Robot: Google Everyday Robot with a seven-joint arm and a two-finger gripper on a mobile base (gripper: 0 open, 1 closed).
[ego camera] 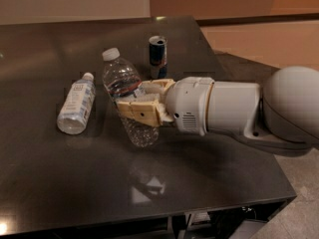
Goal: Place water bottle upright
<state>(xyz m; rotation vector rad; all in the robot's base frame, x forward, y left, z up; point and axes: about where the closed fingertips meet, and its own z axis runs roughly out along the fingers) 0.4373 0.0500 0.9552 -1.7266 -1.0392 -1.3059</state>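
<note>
The water bottle (pixel 122 83), clear and ribbed with a white cap and a red-and-dark label band, is in the middle of the dark table (pixel 75 183). It tilts, cap up toward the back left, its base near the tabletop. My gripper (pixel 138 102) comes in from the right and is shut on the bottle's middle, tan fingers (pixel 139 111) across its body. The white arm (pixel 229 108) fills the right side of the view.
A smaller smooth bottle (pixel 77 103) with a wide white label lies on its side to the left. A blue-and-silver drink can (pixel 158 56) stands just behind the gripper. The table's right edge and the floor (pixel 264 44) are beyond the arm.
</note>
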